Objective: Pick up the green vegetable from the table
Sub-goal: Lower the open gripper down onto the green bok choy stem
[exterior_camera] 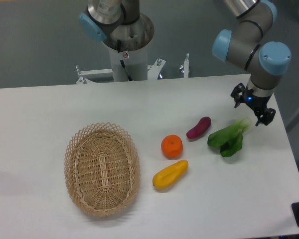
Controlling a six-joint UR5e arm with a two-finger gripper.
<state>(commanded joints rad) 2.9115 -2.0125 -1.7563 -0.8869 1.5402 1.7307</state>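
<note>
The green vegetable (pixel 228 138) lies flat on the white table (pixel 199 199) at the right, dark leaves toward the front, pale stalk end pointing up-right. My gripper (pixel 252 110) hangs just above and to the right of the stalk end, fingers spread open, nothing between them. It does not touch the vegetable.
A purple eggplant-like piece (pixel 199 127) lies left of the green vegetable, with an orange (pixel 172 146) and a yellow vegetable (pixel 170 174) further left and forward. A woven basket (pixel 102 168) sits at the left. The table's right edge runs close behind the gripper.
</note>
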